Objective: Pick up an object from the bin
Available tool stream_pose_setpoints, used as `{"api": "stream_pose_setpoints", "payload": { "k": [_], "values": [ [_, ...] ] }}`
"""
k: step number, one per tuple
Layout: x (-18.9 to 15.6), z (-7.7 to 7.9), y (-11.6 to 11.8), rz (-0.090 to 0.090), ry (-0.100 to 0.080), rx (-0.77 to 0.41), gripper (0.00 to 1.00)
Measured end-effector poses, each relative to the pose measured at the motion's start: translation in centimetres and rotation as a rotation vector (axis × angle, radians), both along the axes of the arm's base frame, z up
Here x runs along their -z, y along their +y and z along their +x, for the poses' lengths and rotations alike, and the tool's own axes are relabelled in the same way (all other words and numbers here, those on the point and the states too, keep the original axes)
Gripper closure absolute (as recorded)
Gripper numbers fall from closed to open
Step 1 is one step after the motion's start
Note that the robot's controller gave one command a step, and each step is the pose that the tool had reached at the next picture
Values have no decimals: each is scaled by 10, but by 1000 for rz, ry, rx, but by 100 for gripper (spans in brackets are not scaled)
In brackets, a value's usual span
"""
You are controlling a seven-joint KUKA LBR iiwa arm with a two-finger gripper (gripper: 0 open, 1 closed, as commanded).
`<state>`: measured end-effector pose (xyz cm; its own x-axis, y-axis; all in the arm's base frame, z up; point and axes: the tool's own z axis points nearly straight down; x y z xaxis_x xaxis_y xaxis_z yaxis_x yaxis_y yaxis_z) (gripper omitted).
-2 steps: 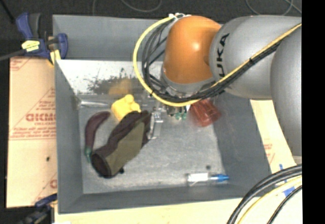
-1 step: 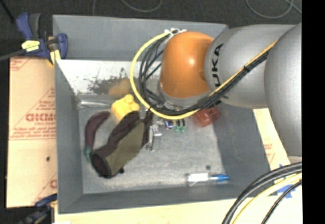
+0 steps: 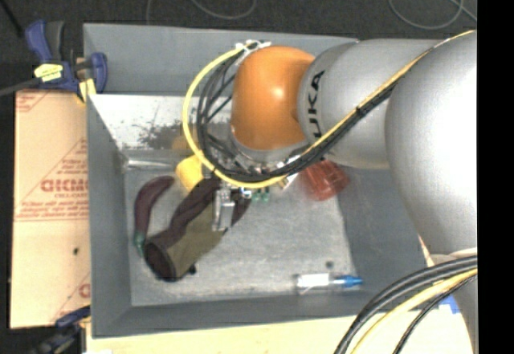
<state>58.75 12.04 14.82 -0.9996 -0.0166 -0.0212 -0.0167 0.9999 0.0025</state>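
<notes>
Camera view has the gripper (image 3: 223, 212) low in the middle of the grey bin (image 3: 108, 224), under the arm's orange wrist cover. Its metal tip is against the upper right end of a limp, sock-like cloth (image 3: 181, 244). The wrist and cables hide too much of the gripper to tell whether it is open or closed, or whether any cloth is caught in it.

The cloth is olive-brown with dark maroon parts. It lies across the left half of the bin floor, running from the gripper down toward the lower left, with a dark band curling up at its left side.

A small yellow thing (image 3: 188, 172) sits just above the cloth, close to the gripper. A reddish translucent thing (image 3: 323, 181) lies to the right, partly under the arm. A white pen with a blue end (image 3: 328, 282) lies well apart, near the lower right of the floor.

The cloth looks light and soft. It should fold and bunch under a pinch rather than resist it, it will not break, and it is unlikely to slip off metal once squeezed. It will probably hang and swing when lifted.

The best place to grip seems to be the thicker, doubled part near the middle, where there is enough bulk to close on. A thin flat edge might slide out. The cloth's upper end lies near the yellow thing, so a grip there could nudge it.
</notes>
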Motion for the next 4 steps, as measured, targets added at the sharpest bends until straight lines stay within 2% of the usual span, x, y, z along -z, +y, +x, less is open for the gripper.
{"api": "stream_pose_setpoints", "payload": {
  "k": [1,2,3,4],
  "values": [
    [75,-7,18,1,18,130,100],
    [75,-7,18,1,18,130,100],
    [-34,-26,13,2,16,162,100],
    [-34,-26,13,2,16,162,100]
  ]
}}
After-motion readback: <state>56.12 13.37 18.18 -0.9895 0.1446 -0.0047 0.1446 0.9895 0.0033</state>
